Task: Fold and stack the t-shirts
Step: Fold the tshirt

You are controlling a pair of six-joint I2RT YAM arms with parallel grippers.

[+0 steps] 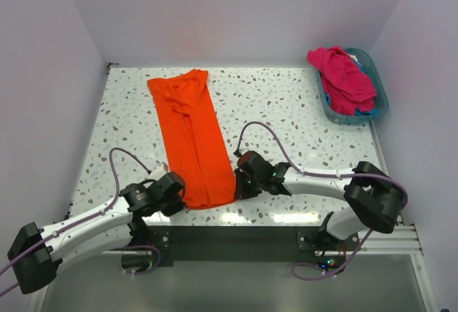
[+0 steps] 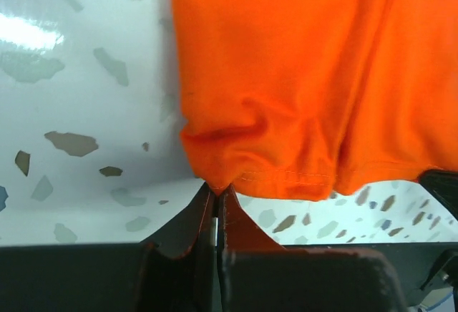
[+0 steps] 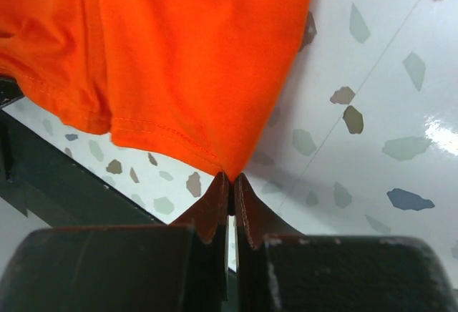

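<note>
White speckled worktop (image 1: 286, 111): carries all items. Long bright orange cloth t-shirt (image 1: 192, 137): flat, left of centre, folded narrow, hem nearest the arm bases. Left arm (image 1: 86, 230) and right arm (image 1: 322, 182): both low, reaching inward to the hem. Teal plastic basket (image 1: 381, 104): far right corner, holding a crumpled magenta-pink t-shirt (image 1: 343, 76). Left pincer (image 2: 216, 192): clamped on the hem's left corner. Right pincer (image 3: 229, 182): clamped on its right corner.
</note>
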